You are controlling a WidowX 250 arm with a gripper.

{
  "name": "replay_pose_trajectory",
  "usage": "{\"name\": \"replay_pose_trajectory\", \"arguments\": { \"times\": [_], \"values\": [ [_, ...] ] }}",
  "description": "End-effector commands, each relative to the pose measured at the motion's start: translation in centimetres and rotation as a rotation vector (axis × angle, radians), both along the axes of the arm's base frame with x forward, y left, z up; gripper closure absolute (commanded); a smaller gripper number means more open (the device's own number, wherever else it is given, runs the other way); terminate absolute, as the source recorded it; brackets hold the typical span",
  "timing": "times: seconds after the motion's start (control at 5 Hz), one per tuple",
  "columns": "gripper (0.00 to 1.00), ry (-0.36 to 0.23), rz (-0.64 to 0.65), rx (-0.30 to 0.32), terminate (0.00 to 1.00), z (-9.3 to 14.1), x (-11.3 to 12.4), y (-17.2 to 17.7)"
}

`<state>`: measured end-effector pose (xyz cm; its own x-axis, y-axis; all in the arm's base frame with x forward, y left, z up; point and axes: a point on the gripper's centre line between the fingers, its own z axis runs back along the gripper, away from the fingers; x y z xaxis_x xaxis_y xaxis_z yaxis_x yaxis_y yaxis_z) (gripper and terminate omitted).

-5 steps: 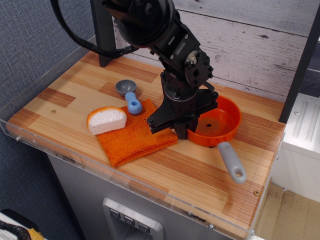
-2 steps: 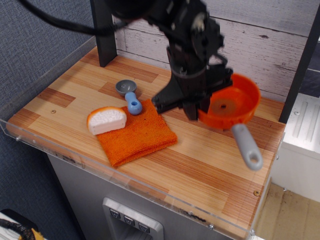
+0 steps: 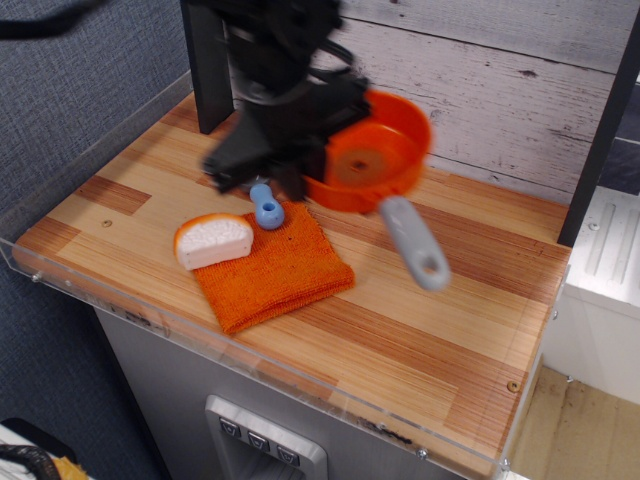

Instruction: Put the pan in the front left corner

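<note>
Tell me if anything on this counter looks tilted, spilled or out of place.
Only the pan: it hangs in the air, tipped toward the camera, handle drooping, gripped at its rim. The bread and cloth lie flat, the scoop partly hidden behind the arm. Nothing spilled.

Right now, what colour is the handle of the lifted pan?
Grey, on the orange pan; seen in the only view, observation.image.

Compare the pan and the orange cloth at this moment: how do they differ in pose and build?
The pan is tilted in the air, gripped at its rim by the gripper; the orange cloth lies flat on the countertop. The pan is round, with a grey handle; the cloth is squarish, under the bread and the scoop's blue handle. Both are orange.
</note>
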<state>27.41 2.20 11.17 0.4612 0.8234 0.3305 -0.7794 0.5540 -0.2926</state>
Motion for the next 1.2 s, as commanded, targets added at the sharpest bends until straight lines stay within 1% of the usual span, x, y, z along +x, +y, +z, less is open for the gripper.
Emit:
{"name": "replay_pose_trajectory", "arguments": {
  "times": [0.0,0.4,0.8,1.0],
  "values": [
    [1.0,-0.001,0.125,0.052,0.0,0.7,-3.2,4.9],
    [1.0,0.063,0.209,0.101,0.0,-1.9,-4.5,9.7],
    [1.0,0.105,0.294,0.121,0.0,-3.9,-4.1,14.8],
    [1.0,0.131,0.308,0.12,0.0,-4.7,-3.8,16.1]
  ]
}}
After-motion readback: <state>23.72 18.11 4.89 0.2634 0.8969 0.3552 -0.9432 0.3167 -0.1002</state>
